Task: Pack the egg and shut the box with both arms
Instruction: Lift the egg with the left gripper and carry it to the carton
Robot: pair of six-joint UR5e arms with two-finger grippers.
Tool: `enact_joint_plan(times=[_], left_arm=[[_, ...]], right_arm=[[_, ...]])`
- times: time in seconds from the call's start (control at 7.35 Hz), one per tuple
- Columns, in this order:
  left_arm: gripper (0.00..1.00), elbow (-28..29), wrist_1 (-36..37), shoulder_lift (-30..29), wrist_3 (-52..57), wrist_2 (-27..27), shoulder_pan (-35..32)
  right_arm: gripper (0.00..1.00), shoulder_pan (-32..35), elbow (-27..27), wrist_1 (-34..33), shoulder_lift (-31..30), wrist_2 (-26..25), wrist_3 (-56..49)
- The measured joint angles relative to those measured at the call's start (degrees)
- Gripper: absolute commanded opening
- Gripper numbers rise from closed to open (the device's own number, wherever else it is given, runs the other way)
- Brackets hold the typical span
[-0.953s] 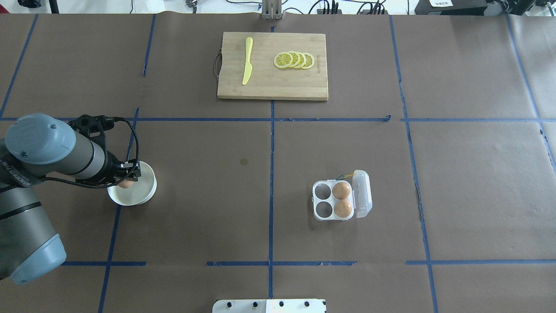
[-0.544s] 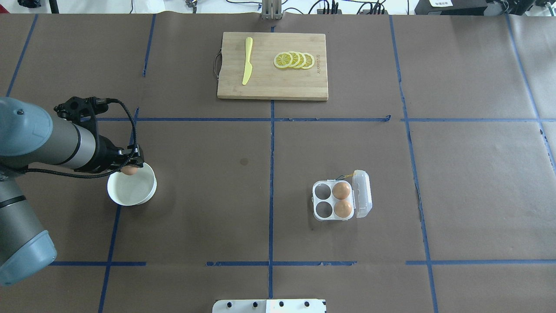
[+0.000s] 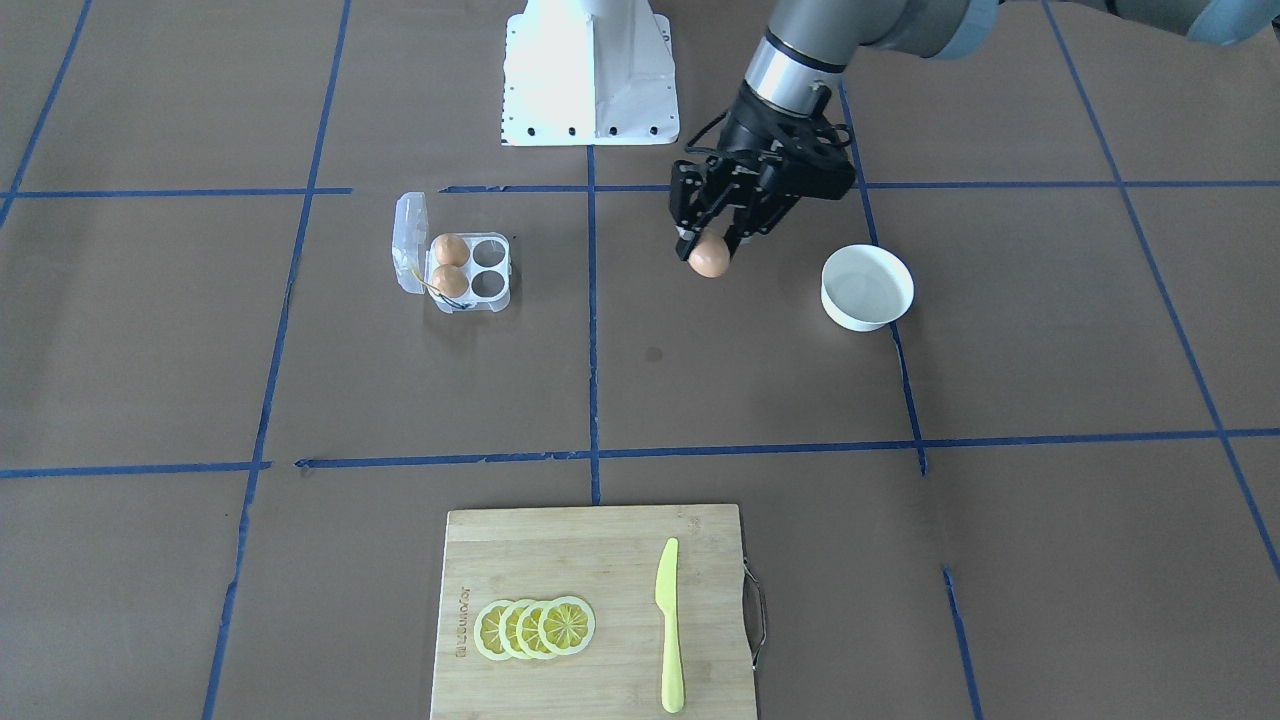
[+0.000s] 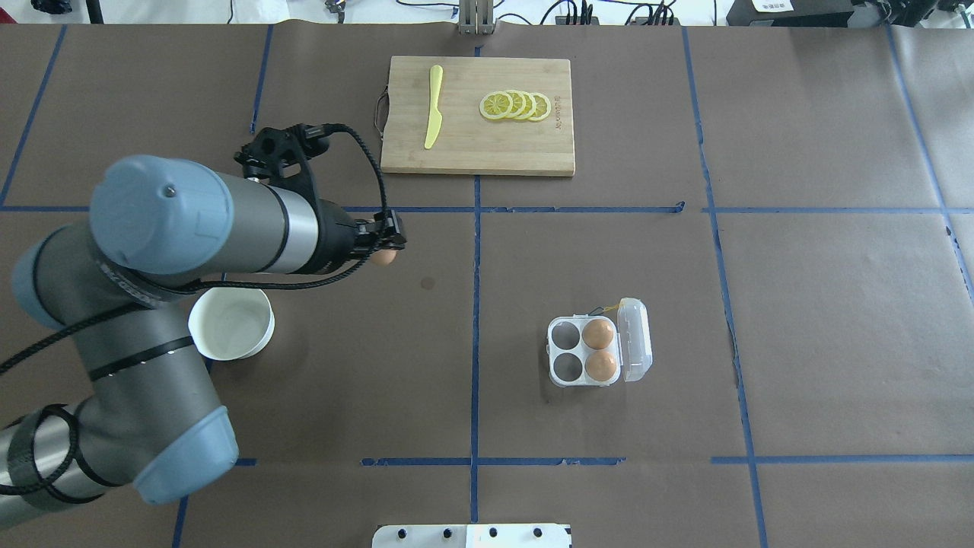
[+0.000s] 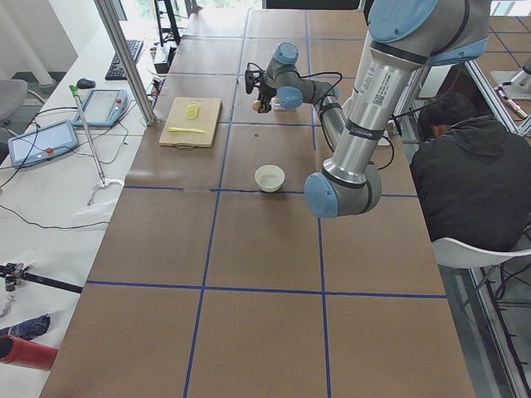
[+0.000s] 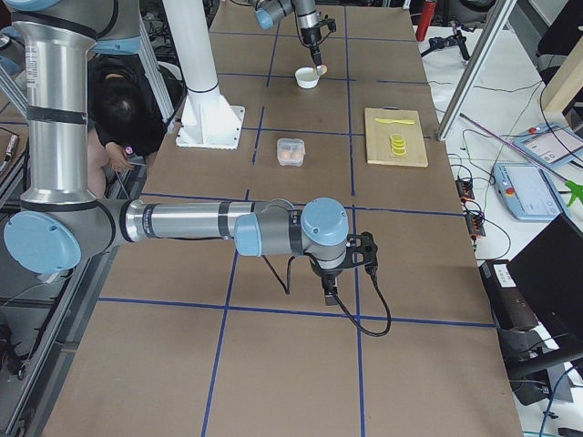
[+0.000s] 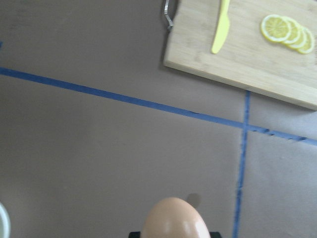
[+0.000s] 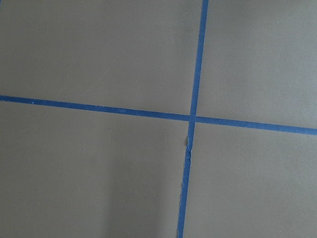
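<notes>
While the left arm's black fingers (image 3: 686, 222) clamp a smooth orange-brown egg (image 3: 710, 260) above the brown tabletop (image 3: 760, 380), it hangs between the round white bowl (image 3: 867, 288) and the clear plastic four-cell carton (image 3: 489, 285). The carton's lid lies open, and two more eggs (image 3: 449, 250) fill the cells beside it. Whether the right arm's fingers (image 6: 330, 293) are wide or narrow cannot be told.
</notes>
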Motion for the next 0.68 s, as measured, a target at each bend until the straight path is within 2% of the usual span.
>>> enact_joint_plan(times=[0.41, 0.68], left_arm=[[0.0, 13.5, -17.0, -5.6, -2.2, 18.5, 11.9], [0.0, 23.2, -19.9, -12.3, -2.0, 23.7, 15.3]], right_arm=[[1.0, 0.0, 0.1, 1.7, 0.0, 0.0, 0.1], [1.0, 0.0, 0.1, 1.8, 0.0, 0.1, 0.2]])
